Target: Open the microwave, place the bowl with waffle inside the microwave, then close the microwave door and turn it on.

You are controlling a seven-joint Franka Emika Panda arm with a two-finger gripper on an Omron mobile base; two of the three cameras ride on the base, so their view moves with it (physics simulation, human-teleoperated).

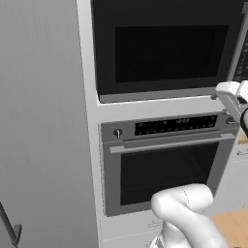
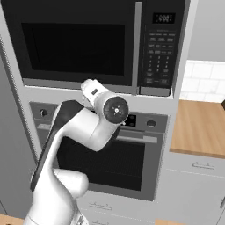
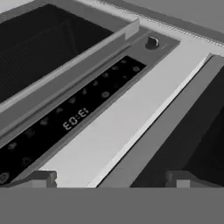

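The microwave (image 2: 79, 48) is the black box built in above the oven, and it is also in the left base view (image 1: 169, 48). The microwave door (image 2: 74, 26) is shut, with its grey vertical handle (image 2: 137, 44) beside the button panel (image 2: 160, 48). My gripper (image 3: 113, 179) is open and holds nothing. It points at the white strip (image 3: 127, 113) between the oven's control panel and the microwave's lower edge (image 3: 175, 131). One fingertip (image 3: 43, 178) rises at each side of the hand view's bottom. The bowl with waffle is out of view.
The silver-framed oven (image 1: 164, 164) sits directly under the microwave, with a horizontal handle (image 3: 65, 61), a dark display panel (image 3: 74, 118) and a knob (image 3: 152, 42). A wooden counter (image 2: 197, 127) lies to the right. A tall grey cabinet panel (image 1: 43, 121) stands to the left.
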